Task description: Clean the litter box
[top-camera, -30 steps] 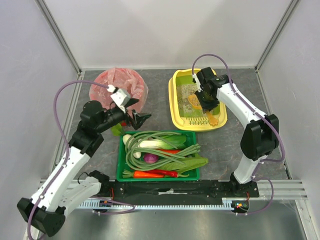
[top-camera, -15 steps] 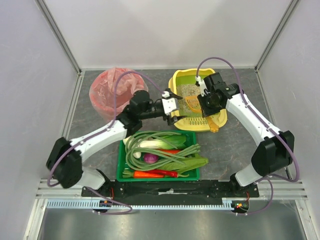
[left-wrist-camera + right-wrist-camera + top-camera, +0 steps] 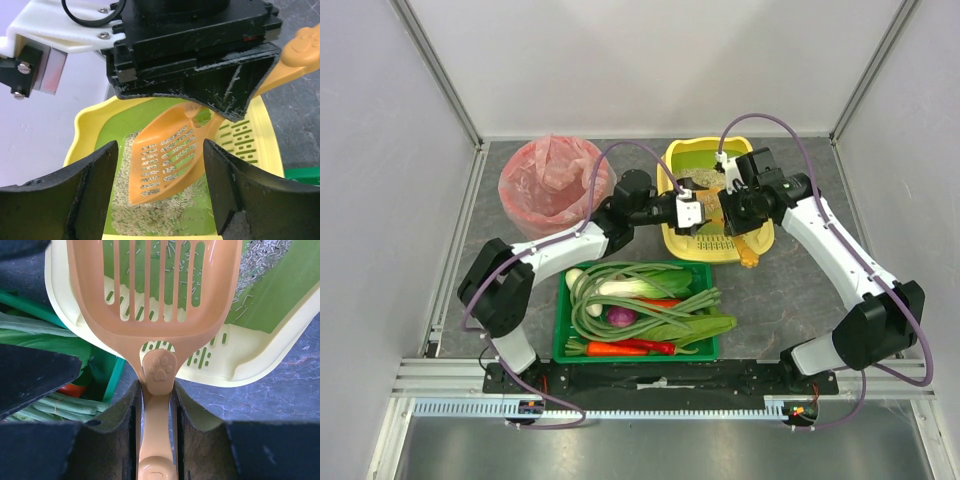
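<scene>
The yellow litter box [image 3: 677,164] with green lining stands at the back right of the table. Grey-beige litter [image 3: 150,215] lies on its floor. My right gripper [image 3: 738,212] is over the box's near end, shut on the handle of an orange slotted scoop [image 3: 155,290]. The scoop's blade [image 3: 165,160] hangs tilted well above the litter, and its handle end [image 3: 749,254] sticks out past the box's front rim. My left gripper [image 3: 692,210] reaches in from the left over the box's left rim. It is open, nothing between its fingers, and it faces the scoop and the right gripper.
A red bin with a pink bag [image 3: 555,180] stands at the back left. A green tray [image 3: 561,322] of vegetables sits in front of the litter box, close to its near rim [image 3: 250,365]. White walls close in the back and both sides.
My left arm has swung from the red bin rightward to the litter box, its jaws narrowing somewhat. The right gripper has kept the scoop over the box, shifting slightly.
</scene>
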Controlling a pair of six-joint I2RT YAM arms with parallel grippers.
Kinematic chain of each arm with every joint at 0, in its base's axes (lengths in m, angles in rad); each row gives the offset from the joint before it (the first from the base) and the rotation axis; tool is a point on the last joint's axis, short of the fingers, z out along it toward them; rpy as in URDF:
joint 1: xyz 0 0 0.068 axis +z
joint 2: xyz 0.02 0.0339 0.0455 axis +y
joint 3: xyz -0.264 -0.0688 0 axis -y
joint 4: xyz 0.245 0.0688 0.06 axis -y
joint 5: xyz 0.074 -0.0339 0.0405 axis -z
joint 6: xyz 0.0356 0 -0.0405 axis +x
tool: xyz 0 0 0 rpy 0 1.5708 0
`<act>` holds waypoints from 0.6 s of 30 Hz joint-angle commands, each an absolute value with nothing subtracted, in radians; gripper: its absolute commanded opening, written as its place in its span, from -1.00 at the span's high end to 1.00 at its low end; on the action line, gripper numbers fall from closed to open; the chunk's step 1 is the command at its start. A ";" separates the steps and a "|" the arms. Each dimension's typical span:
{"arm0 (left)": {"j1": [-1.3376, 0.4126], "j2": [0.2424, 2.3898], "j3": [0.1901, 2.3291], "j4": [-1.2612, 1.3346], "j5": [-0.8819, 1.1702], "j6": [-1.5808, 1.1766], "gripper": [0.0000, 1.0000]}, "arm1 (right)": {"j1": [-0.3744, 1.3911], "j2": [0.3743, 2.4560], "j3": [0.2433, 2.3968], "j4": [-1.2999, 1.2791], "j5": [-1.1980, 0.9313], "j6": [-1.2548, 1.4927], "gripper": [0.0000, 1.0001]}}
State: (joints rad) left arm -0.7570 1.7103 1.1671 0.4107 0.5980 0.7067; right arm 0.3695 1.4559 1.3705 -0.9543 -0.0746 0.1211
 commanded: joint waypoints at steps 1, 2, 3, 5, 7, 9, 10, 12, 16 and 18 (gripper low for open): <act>-0.756 1.750 1.258 0.352 0.661 0.821 -0.44 | 0.371 1.424 1.356 -0.951 -0.091 0.126 1.00; -0.756 1.765 1.272 0.303 0.664 0.828 -0.40 | 0.371 1.420 1.356 -0.953 -0.091 0.124 1.00; -0.756 1.772 1.294 0.276 0.664 0.842 -0.38 | 0.371 1.416 1.356 -0.954 -0.089 0.124 1.00; -0.756 1.782 1.315 0.224 0.669 0.854 -0.37 | 0.371 1.413 1.361 -0.962 -0.084 0.124 1.00; -0.758 1.783 1.321 0.196 0.675 0.853 -0.40 | 0.371 1.410 1.362 -0.966 -0.075 0.126 1.00; -0.762 1.779 1.327 0.154 0.670 0.847 -0.46 | 0.371 1.411 1.362 -0.965 -0.051 0.123 1.00; -0.762 1.778 1.330 0.137 0.669 0.845 -0.53 | 0.371 1.411 1.362 -0.966 -0.045 0.121 1.00; -0.767 1.776 1.313 0.138 0.664 0.848 -0.59 | 0.371 1.417 1.364 -0.965 -0.032 0.121 1.00; -0.795 1.796 1.305 0.124 0.602 0.897 -0.64 | 0.371 1.425 1.379 -0.965 -0.054 0.123 1.00; -0.813 1.812 1.308 0.117 0.574 0.954 -0.64 | 0.371 1.424 1.384 -0.965 -0.066 0.126 1.00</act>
State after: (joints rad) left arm -0.7750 1.7779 1.2854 0.1402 0.6228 0.8375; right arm 0.3691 1.4460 1.3617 -0.9615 -0.0513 0.1207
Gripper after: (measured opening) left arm 0.820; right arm 0.322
